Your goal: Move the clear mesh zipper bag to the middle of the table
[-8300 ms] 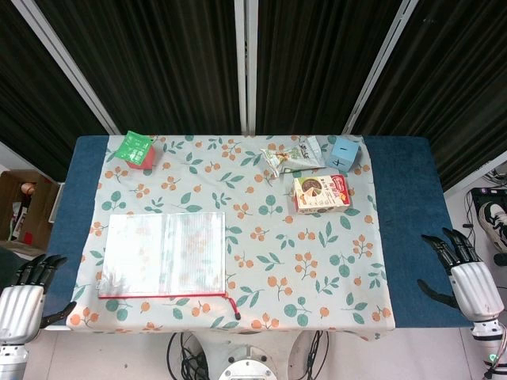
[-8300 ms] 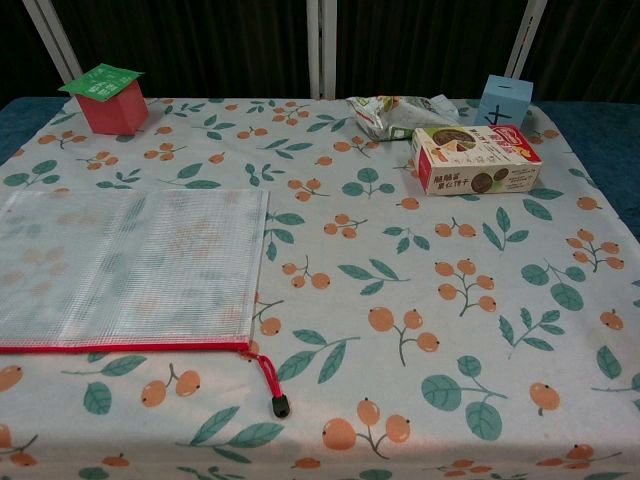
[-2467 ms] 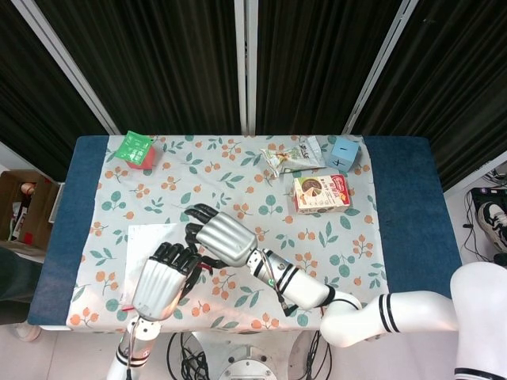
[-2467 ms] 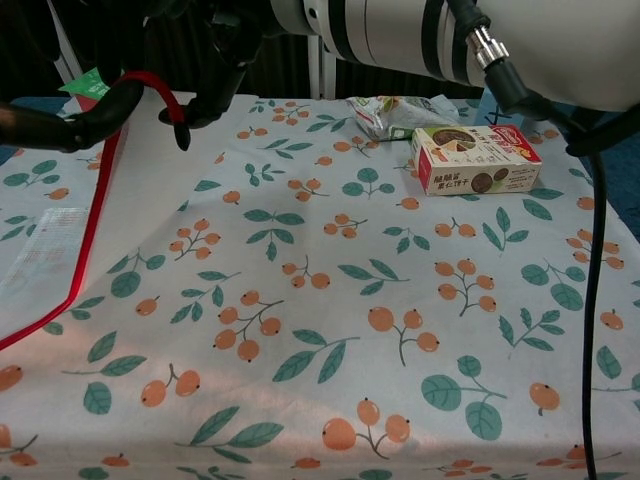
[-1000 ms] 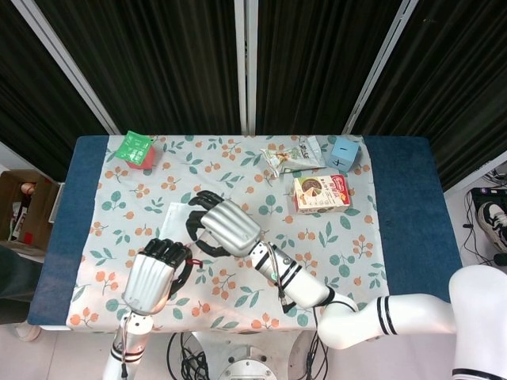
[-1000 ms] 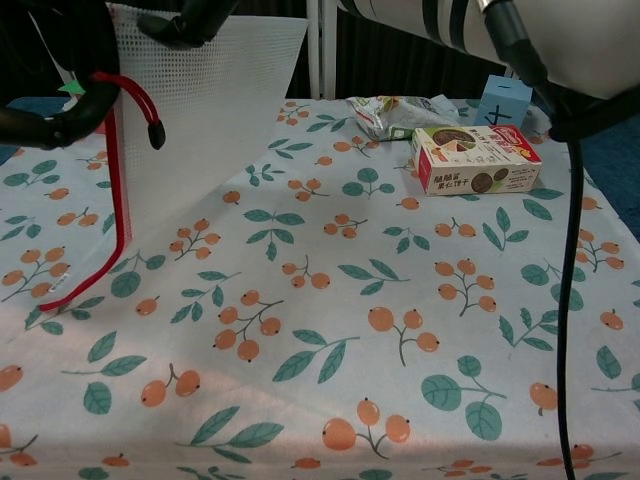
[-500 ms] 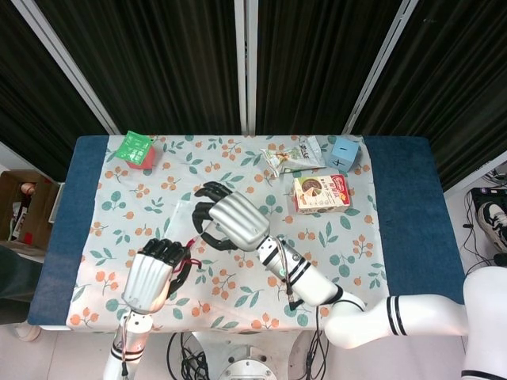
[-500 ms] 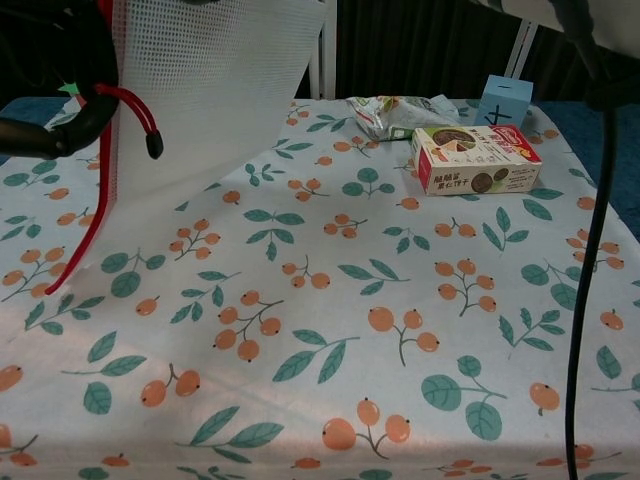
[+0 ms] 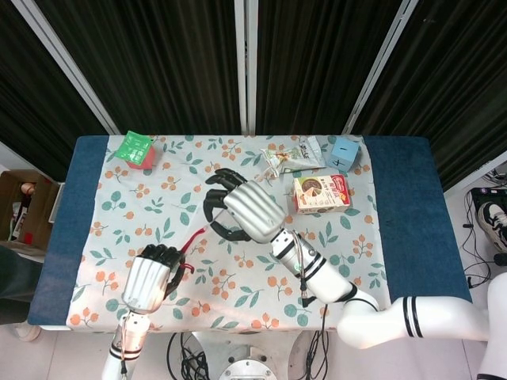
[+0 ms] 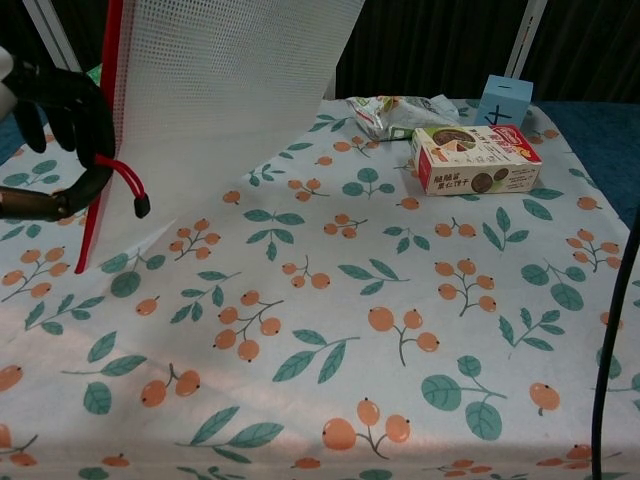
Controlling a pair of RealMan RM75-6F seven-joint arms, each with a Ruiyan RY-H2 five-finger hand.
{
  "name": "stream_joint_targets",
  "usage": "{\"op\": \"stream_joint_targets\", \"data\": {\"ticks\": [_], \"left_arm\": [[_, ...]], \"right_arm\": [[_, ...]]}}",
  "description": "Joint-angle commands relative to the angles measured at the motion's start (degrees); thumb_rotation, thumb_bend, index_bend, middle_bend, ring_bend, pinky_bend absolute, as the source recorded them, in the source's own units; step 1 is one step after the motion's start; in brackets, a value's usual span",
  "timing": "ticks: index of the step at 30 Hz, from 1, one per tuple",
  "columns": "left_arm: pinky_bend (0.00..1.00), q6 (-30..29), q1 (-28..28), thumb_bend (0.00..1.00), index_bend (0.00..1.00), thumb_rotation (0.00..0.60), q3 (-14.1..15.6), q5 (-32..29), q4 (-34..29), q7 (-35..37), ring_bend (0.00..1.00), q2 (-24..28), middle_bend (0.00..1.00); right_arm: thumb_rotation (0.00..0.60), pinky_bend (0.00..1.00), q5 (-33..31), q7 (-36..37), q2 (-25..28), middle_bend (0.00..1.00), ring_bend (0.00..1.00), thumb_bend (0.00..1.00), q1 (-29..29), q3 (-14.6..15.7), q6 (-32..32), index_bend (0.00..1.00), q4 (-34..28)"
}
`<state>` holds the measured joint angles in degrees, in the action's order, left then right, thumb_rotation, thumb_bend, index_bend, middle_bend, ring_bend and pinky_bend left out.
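Note:
The clear mesh zipper bag (image 10: 220, 90) hangs upright above the left half of the table, its lower corner close to the floral cloth. Its red zipper edge (image 10: 103, 140) runs down the left side, and the red pull cord with a black toggle (image 10: 141, 206) dangles there. In the head view the bag shows almost edge-on as a red line (image 9: 195, 236). My right hand (image 9: 244, 207) grips the bag's top from the right; it is out of the chest view. My left hand (image 9: 150, 277), fingers (image 10: 60, 105) curled, holds the zipper end by the cord.
A cookie box (image 9: 321, 192), a crumpled snack bag (image 9: 289, 157) and a small blue box (image 9: 342, 152) sit at the back right. A red box with a green lid (image 9: 133, 149) stands at the back left. A black cable (image 10: 610, 350) hangs at the chest view's right edge.
The bag has been lifted off the table's front left into an upright hang. Over the last second my right hand has carried its top rightward and further back; the left hand stays near the front left.

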<state>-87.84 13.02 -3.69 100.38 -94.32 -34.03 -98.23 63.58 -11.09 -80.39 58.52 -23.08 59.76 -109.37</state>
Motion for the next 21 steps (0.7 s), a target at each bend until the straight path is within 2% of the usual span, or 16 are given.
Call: {"op": "stream_joint_targets", "data": {"ticks": [1, 12, 21], "left_arm": [[0.52, 0.5, -0.5, 0.38, 0.70, 0.600, 0.6, -1.3, 1.5, 0.7, 0.51, -0.3, 0.56], [0.52, 3.8, -0.3, 0.38, 0.70, 0.600, 1.4, -5.2, 7.2, 2.4, 0.51, -2.4, 0.56], [0.52, 7.5, 0.8, 0.38, 0.70, 0.600, 1.7, -7.8, 10.1, 1.7, 0.51, -3.8, 0.56]], "right_arm": [[0.600, 0.15, 0.5, 0.9, 1.0, 0.47, 0.21, 0.49, -0.7, -0.2, 0.4, 0.92, -0.7], [0.600, 0.15, 3.1, 2.8, 5.2, 0.47, 0.21, 0.49, -3.5, 0.4, 1.5, 0.93, -3.2], [0.600, 0.15, 3.8, 3.5, 6.5, 0.47, 0.21, 0.49, -4.6, 0.9, 1.7, 0.93, -3.5]]}}
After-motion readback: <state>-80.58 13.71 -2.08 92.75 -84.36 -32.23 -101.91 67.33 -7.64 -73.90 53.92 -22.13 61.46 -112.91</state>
